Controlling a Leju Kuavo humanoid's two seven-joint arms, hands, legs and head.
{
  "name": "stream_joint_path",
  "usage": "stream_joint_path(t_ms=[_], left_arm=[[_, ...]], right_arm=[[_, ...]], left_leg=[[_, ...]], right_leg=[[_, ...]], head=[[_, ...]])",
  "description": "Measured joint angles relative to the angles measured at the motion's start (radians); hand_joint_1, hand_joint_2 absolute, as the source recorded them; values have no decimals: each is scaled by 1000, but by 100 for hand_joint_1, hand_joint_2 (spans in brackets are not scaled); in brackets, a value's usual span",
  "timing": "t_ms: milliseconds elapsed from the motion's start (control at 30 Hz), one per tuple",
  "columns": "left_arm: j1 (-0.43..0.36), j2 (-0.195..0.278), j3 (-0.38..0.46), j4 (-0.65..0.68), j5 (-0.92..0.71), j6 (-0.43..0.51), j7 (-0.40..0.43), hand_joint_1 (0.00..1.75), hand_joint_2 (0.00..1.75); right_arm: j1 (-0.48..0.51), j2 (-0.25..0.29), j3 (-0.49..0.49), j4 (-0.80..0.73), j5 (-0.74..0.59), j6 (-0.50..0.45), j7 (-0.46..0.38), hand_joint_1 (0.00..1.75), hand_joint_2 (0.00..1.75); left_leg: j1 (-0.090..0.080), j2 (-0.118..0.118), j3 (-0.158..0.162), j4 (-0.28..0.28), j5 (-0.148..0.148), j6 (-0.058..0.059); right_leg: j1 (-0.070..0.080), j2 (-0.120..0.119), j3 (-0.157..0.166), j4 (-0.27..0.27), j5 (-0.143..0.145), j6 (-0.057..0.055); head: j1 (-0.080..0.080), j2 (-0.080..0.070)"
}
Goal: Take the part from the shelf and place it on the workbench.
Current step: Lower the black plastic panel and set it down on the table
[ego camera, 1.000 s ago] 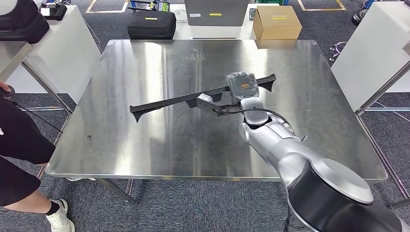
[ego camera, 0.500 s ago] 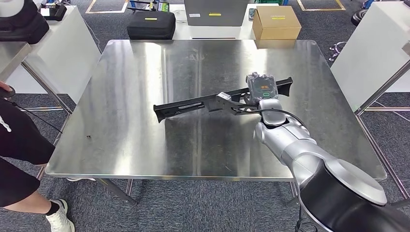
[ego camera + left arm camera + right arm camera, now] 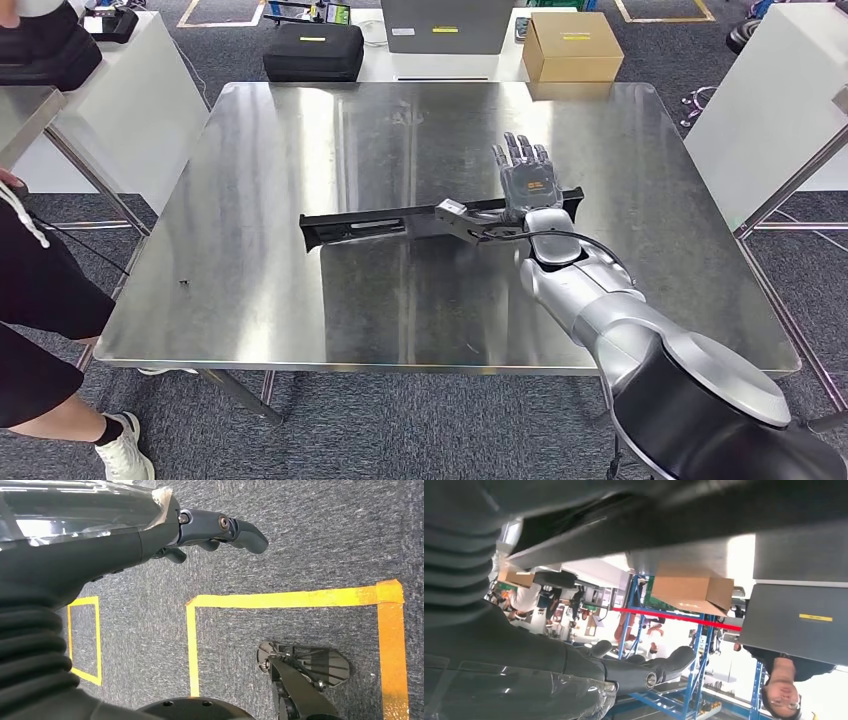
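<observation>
Head view: right hand (image 3: 527,172) spread over part (image 3: 400,219) — wrist cam: fingers (image 3: 659,670) apart.

head: high, down on workbench (image 3: 250,300) | wrists: close behind hands

Industrial workshop or robotics test floor: steel workbench (image 3: 250,300), grey carpet (image 3: 310,545) marked with yellow tape (image 3: 280,599), blue racking (image 3: 696,645), cardboard box (image 3: 572,46), black equipment case (image 3: 313,50).
</observation>
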Motion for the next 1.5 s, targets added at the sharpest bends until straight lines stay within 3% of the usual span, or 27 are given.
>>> stream_joint_path(t_ms=[367, 600, 833, 1100, 1500], left_arm=[[0, 1, 2, 0, 3, 2, -1, 0, 0], [0, 0, 2, 0, -1, 1, -4, 0, 0], [0, 0, 2, 0, -2, 1, -4, 0, 0], [0, 0, 2, 0, -2, 3, -4, 0, 0], [0, 0, 3, 0, -2, 5, -12, 0, 0]], right_arm=[[1, 27, -1, 0, 3, -10, -30, 0, 0], [4, 53, -34, 0, -11, -89, -95, 0, 0], [5, 65, -57, 0, -16, -99, -109, 0, 0], [6, 99, -97, -6, -12, -205, -231, 0, 0], [4, 133, -115, -11, 12, -211, -247, 0, 0]], left_leg=[[0, 0, 0, 0, 0, 0], [0, 0, 0, 0, 0, 0], [0, 0, 0, 0, 0, 0], [0, 0, 0, 0, 0, 0], [0, 0, 1, 0, 0, 0]], right_leg=[[0, 0, 0, 0, 0, 0], [0, 0, 0, 0, 0, 0], [0, 0, 0, 0, 0, 0], [0, 1, 0, 0, 0, 0], [0, 0, 1, 0, 0, 0]], head=[[0, 0], [0, 0], [0, 0], [0, 0], [0, 0]])
